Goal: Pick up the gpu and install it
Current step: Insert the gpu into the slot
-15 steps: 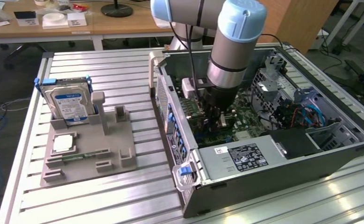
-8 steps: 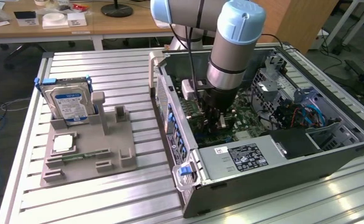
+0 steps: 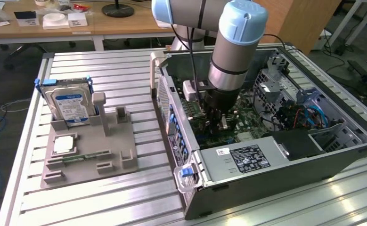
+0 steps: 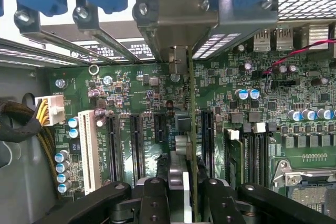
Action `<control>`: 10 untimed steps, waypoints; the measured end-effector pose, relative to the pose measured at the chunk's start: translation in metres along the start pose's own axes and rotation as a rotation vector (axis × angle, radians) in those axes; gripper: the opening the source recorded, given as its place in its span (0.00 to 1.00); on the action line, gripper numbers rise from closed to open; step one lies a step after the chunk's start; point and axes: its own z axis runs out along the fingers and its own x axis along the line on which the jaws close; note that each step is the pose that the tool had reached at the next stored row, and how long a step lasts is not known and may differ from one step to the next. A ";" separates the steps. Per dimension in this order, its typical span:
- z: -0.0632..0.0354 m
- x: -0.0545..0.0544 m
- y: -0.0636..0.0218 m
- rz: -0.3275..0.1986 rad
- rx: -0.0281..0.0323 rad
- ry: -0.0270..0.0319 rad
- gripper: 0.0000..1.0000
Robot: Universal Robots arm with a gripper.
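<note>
A: Where is the gpu (image 4: 190,129) sitting?

B: I am seeing it edge-on in the wrist view, upright over the motherboard (image 4: 226,93), its silver bracket (image 4: 176,24) reaching toward the case's rear slot openings. The gripper (image 4: 181,190) is clamping its upper edge.

A: How is it handling?

B: I am judging it light, stiff and fragile; the board edge, clear of components, seems the safest hold.

A: And outside?

B: The arm is reaching into the open computer case (image 3: 334,155); the hard drive (image 3: 70,101) is standing in the grey holder (image 3: 85,155) beside it.
</note>
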 end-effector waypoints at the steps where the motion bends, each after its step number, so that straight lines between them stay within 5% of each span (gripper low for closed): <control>1: 0.0002 0.000 0.0002 0.000 0.0000 0.0000 0.29; 10: 0.0062 0.000 0.0007 0.000 0.0000 0.0000 0.29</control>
